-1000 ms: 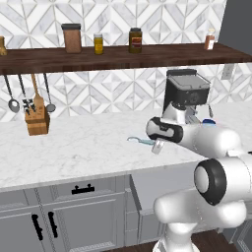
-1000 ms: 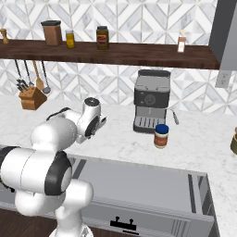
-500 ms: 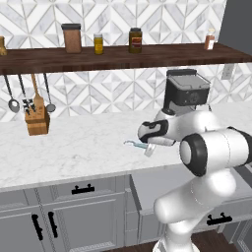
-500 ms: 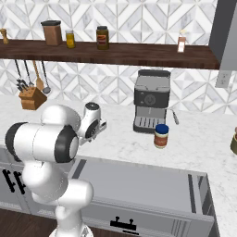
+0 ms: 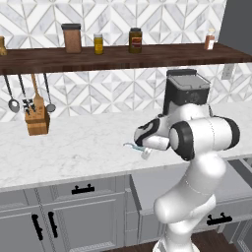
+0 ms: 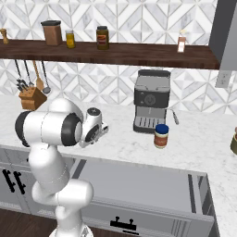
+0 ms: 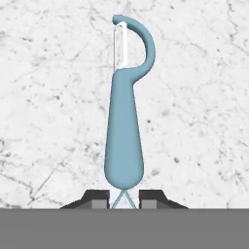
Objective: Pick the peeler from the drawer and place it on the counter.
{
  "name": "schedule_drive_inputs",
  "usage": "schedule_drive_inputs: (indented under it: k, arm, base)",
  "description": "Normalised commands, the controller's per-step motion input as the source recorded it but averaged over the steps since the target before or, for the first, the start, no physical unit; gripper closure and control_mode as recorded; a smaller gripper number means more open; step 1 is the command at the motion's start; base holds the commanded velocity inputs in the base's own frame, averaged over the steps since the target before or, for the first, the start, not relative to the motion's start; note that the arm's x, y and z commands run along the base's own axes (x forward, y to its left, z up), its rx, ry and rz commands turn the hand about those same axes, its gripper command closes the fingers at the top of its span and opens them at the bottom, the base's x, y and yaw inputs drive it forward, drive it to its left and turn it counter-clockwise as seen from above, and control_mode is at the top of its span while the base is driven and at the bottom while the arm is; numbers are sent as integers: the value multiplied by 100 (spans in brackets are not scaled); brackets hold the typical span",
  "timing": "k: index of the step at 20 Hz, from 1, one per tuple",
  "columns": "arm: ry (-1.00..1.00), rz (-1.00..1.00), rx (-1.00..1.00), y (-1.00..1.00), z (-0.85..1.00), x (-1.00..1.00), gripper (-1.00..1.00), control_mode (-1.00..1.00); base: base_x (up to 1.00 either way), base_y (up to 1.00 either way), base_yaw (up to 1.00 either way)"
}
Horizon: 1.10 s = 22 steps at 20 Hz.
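My gripper (image 7: 125, 199) is shut on the tail end of the peeler (image 7: 125, 141), whose light blue handle and curved head with a silvery blade point away from the hand over the white marble counter (image 7: 194, 97). From the left base camera the peeler (image 5: 132, 145) sticks out leftward from the gripper (image 5: 145, 150), just above the counter (image 5: 74, 147) near its front edge. The drawer (image 5: 162, 184) stands pulled out below the arm. The right base view shows its pale grey inside (image 6: 139, 185) and black bar handle (image 6: 124, 224).
A coffee machine (image 6: 151, 106) and a small jar (image 6: 161, 136) stand on the counter to the right of the hand. A knife block (image 5: 37, 120) sits far left under hanging ladles. Above runs a dark wooden shelf (image 5: 113, 53) with jars. Closed cabinet doors (image 5: 49, 224) are at lower left.
The arm has swung a little to the left and lower, carrying the peeler with it over the counter toward its front edge. The grip has stayed shut.
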Motion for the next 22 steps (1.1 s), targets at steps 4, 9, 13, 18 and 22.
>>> schedule_drive_inputs:
  k: [4,9,13,18,22]
  arm:
    - [-4,-5,0,0,-21,40,100,-100]
    - [-6,-5,0,1,-31,41,100,-100]
    - [-5,-3,0,2,-53,23,-100,-100]
    - [-8,-2,0,4,-6,-12,-100,-100]
    - [0,-3,0,0,28,-29,-100,-100]
  base:
    - [0,0,0]
    - [0,0,0]
    - [0,0,0]
    - [0,0,0]
    - [0,0,0]
